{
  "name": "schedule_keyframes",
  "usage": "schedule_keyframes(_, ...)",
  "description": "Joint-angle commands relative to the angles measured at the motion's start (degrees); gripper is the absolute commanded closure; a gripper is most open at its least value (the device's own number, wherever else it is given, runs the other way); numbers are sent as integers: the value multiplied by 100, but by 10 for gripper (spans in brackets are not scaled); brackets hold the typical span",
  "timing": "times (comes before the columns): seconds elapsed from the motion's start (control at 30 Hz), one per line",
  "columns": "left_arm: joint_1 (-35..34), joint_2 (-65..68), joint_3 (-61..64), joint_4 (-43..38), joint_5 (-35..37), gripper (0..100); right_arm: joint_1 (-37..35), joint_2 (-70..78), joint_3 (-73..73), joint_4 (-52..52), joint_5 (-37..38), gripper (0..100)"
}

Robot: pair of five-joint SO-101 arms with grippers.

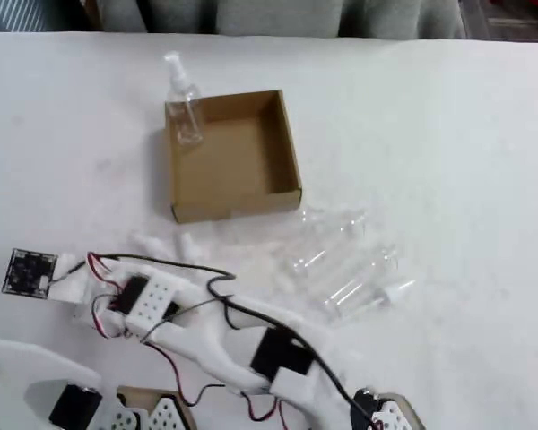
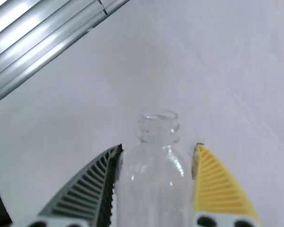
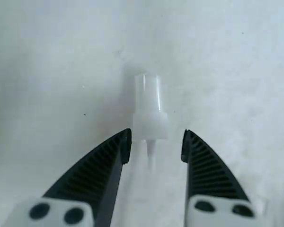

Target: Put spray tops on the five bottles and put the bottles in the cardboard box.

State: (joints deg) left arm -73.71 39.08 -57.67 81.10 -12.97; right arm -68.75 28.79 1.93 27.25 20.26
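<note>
My left gripper [image 2: 158, 147] is shut on a clear bottle [image 2: 156, 127] with an open neck and no top, its grey and yellow fingers pressing the bottle's sides. The right gripper [image 3: 156, 135] is open just above the table, its black fingers either side of the thin tube of a white spray top [image 3: 149, 99] that lies flat. In the high view the cardboard box [image 1: 282, 148] sits mid-table with one topped bottle [image 1: 186, 112] standing in its back left corner. Several clear bottles [image 1: 341, 260] lie by the box's front right corner. Two loose spray tops [image 1: 184, 242] lie in front of the box.
An arm [image 1: 251, 345] stretches from the lower right across the table front towards the loose tops, trailing red and black wires. Another white arm part [image 1: 27, 367] sits at the lower left. The table is white, with open room at the far right and left.
</note>
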Motion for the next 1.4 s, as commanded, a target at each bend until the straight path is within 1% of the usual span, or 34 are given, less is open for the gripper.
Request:
schedule_keyframes(0.0,-4,75,-580,149,70,919,-136,224,-712,365,229,794)
schedule_keyframes(0.1,4,163,-615,185,70,920,-189,611,-985,462,756,781)
schedule_keyframes(0.17,4,180,-589,185,70,920,-180,725,-1178,576,774,802)
schedule_keyframes(0.27,4,180,-580,202,70,920,-163,804,-1415,716,633,885)
schedule_keyframes(0.33,13,154,-633,316,70,920,-119,866,-1442,690,563,980)
schedule_keyframes(0.37,22,127,-633,378,70,920,-92,866,-1451,690,501,990)
schedule_keyframes(0.43,84,119,-633,484,53,920,31,857,-1442,708,308,963)
schedule_keyframes(0.47,101,119,-642,554,53,920,101,857,-1451,708,185,976)
schedule_keyframes(0.63,391,110,-862,958,62,920,760,400,-1336,910,-633,983)
schedule_keyframes(0.7,585,110,-1240,1371,70,920,1095,-13,-1196,1288,-914,983)
schedule_keyframes(0.8,980,127,-2031,2075,70,921,1543,-778,-800,1763,-985,983)
schedule_keyframes(0.87,1235,119,-2312,2154,79,927,1859,-1411,-413,2018,-1037,983)
schedule_keyframes(0.97,1640,75,-2382,2154,220,968,2325,-2457,343,2158,-1099,983)
schedule_keyframes(1.1,2325,-356,-1837,2154,607,963,2949,-3934,1468,2123,-1108,983)
schedule_keyframes(1.2,2888,-980,-1055,2154,730,962,3301,-4954,2207,2123,-1108,983)
schedule_keyframes(1.37,3864,-2255,369,2127,985,962,3679,-6589,3191,2123,-1108,983)
